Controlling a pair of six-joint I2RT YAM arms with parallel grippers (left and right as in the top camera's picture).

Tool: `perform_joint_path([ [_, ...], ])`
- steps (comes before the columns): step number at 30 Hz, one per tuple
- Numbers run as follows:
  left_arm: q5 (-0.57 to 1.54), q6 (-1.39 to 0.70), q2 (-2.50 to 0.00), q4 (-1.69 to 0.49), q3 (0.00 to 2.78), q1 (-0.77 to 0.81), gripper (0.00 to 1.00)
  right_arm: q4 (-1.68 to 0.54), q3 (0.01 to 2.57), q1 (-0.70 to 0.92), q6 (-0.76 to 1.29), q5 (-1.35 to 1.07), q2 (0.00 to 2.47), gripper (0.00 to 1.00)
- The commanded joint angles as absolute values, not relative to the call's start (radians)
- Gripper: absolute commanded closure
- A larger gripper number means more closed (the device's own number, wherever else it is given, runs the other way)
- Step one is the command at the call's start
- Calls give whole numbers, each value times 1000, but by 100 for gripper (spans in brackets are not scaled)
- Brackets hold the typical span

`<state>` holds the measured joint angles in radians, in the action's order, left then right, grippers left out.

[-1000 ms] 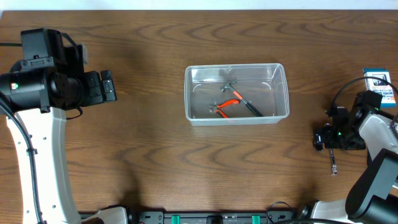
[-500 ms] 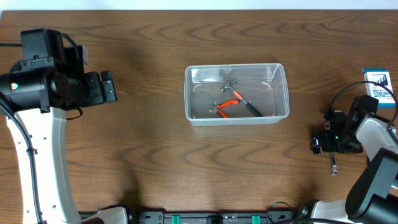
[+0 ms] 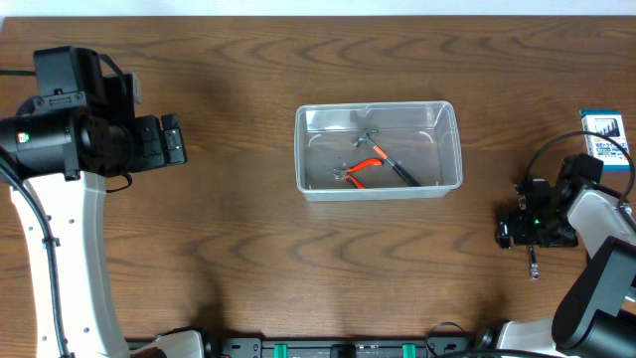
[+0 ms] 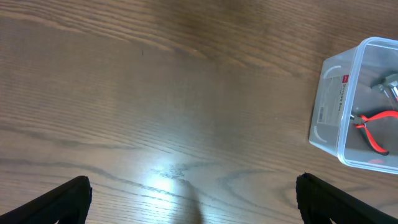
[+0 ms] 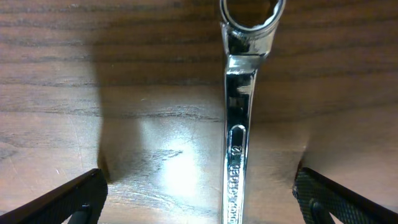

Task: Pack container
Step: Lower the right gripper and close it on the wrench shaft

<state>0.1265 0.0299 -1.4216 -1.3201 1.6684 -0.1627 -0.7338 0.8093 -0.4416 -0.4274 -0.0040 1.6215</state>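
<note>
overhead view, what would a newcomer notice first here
The clear container in the middle of the table, with orange-handled pliers inside. Then the shiny wrench lying flat on the table near its right edge, with the right gripper open above it, one finger on either side.

Wooden table [image 3: 248,249], container [image 3: 378,195], wrench [image 5: 235,149], box [image 3: 606,134] (blue-white)

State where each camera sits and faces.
Overhead: above the table, facing down; left arm, right arm, container, wrench.
Left wrist: on left arm, facing down at the table; left pincer tips, container end.
Right wrist: close over wrench; right pincer tips flank it.
Shared: container in overhead and left wrist; wrench in overhead and right wrist.
</note>
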Motion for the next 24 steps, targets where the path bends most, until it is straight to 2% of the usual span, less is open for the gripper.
perform_joint_path([
  [1,118,29,-1425,-1324,1686,-167,2,-731,802,-453,-435,-4,1622,1],
  [24,118,29,-1425,-1324,1686,-167,2,-707,793,-459,-434,-4,1622,1],
])
